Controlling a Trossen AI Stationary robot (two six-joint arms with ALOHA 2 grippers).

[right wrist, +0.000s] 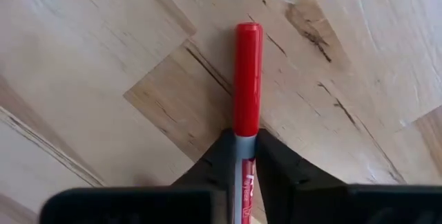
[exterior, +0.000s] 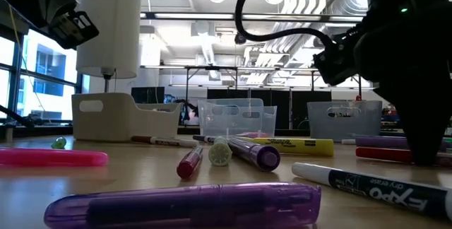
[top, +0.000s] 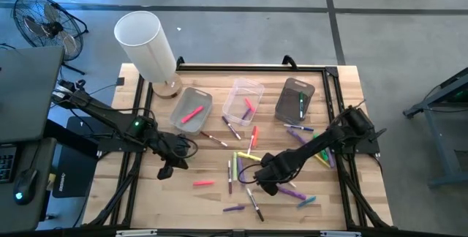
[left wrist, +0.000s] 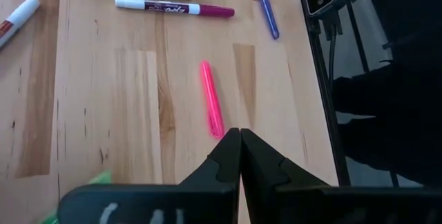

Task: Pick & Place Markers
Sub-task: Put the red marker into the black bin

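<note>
Pickup step: right gripper (right wrist: 243, 156) clamped on red-capped marker (right wrist: 247, 79) at table's six o'clock, lift toward twelve-o'clock bins (top: 191, 109) judged next; left gripper (left wrist: 239, 144) pressed together, idle.

Two black jointed arms with looping black cables. The left arm (top: 110, 116) shows a small green light. Each pincer, left (left wrist: 239, 137) and right (right wrist: 245, 148), has matte black wedge-shaped fingers.

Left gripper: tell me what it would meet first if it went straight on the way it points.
The left gripper, shut and empty, points down at a slant toward a pink marker lying well below its tips. That would likely come first, though exactly how high the tips sit above the wood is unclear.
</note>
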